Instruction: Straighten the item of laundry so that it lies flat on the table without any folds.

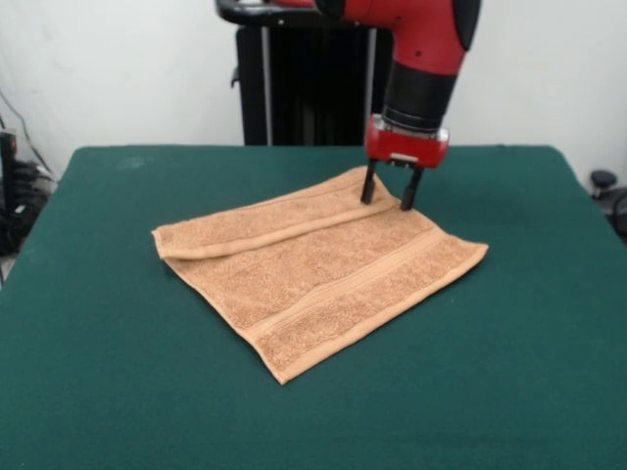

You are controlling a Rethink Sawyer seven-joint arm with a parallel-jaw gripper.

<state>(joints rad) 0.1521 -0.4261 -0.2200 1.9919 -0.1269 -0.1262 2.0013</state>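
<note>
1. Dark green table (118, 372) is spread with the towel (323, 284) near its middle, the far strip folded over.
2. Gripper (389, 196) is set on that fold's right end, fingers apart.
3. Grasping stage is judged; closing, then drawing the flap back toward the far side, is called for.

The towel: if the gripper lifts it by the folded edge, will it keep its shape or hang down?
The towel is probably floppy: one strip is already folded over itself, so it would drape. It looks light. Its terry pile may drag on the felt-like table rather than slide. The gripper stands open at the fold.
</note>
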